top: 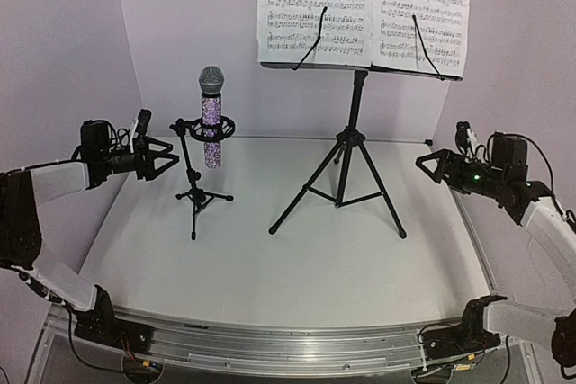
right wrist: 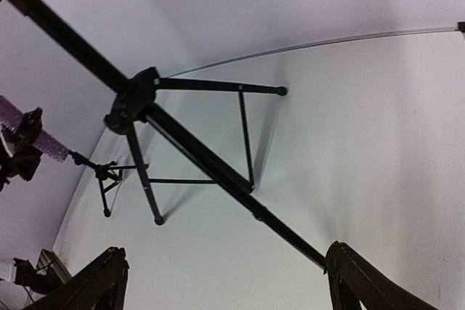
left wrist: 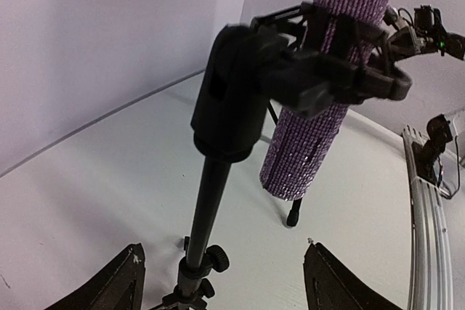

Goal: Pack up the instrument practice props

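Jaws wide on both arms, holding nothing. My left jaws hover just beside the mic stand (top: 192, 188) near the worktop's (top: 270, 285) left edge, the purple glitter microphone (top: 211, 128) upright in its clip. The music stand (top: 346, 168) is back-centre with sheet-music pages (top: 364, 6) on top; the right jaws hang at the right edge, well apart from it.

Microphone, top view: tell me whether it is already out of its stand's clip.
No, the purple microphone stands upright, held in the ring clip of the small tripod mic stand.
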